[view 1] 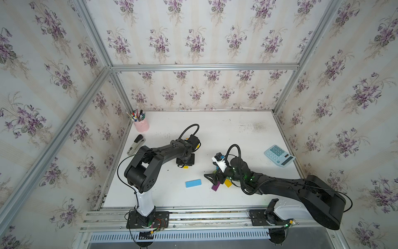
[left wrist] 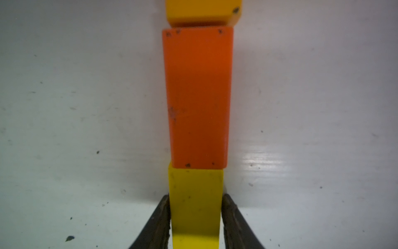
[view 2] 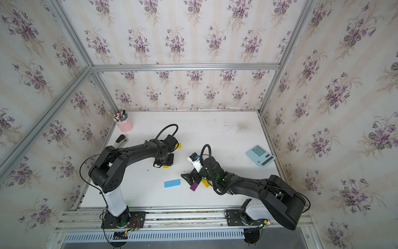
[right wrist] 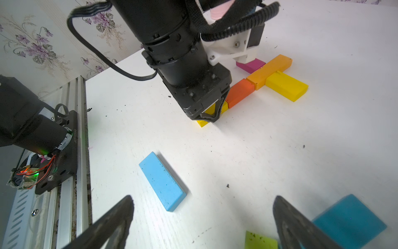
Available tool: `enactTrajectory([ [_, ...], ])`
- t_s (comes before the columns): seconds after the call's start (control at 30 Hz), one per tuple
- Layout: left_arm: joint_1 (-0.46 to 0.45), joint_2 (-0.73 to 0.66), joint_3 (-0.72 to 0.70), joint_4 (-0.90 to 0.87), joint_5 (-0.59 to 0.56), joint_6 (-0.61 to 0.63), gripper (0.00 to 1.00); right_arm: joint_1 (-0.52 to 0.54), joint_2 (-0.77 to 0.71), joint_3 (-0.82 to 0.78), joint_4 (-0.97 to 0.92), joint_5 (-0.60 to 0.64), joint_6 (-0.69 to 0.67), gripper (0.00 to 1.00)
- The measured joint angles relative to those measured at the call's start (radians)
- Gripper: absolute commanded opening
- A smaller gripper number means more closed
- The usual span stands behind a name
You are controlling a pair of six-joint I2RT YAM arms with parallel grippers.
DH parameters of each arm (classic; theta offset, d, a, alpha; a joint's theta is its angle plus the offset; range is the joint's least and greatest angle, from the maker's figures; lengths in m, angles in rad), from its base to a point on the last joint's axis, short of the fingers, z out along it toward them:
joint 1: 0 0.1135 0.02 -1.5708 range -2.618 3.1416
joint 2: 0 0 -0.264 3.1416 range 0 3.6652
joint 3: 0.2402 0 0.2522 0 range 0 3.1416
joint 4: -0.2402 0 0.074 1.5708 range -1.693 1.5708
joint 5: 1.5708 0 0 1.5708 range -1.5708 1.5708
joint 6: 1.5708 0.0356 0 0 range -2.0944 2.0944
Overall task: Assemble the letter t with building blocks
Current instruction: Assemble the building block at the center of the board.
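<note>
Three floral walls (view 1: pixel 193 43) — speckled white table (view 1: pixel 226 133)

We log both top views high overhead, facing down over the whole surface (view 1: pixel 226 133). Left wrist view hugs the orange block (left wrist: pixel 197 97); right wrist view shares it from farther off, low across the surface.

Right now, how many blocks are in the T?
5: magenta block, yellow side block, amber block, orange block, yellow end block in the left tool. More may be hidden.
</note>
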Motion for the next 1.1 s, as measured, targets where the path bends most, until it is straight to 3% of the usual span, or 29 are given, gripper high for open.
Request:
enactTrajectory([
  [0.6, 0.001, -0.019, -0.006, 0.019, 0.009, 0.024, 0.5, 0.0, 0.006, 0.007, 0.0, -0.011, 0.0, 1.0],
  [1.1, -0.005, -0.278, -0.013, -0.045, -0.103, 0.064, 0.54, -0.002, -0.007, 0.01, -0.003, -0.014, 0.0, 1.0],
])
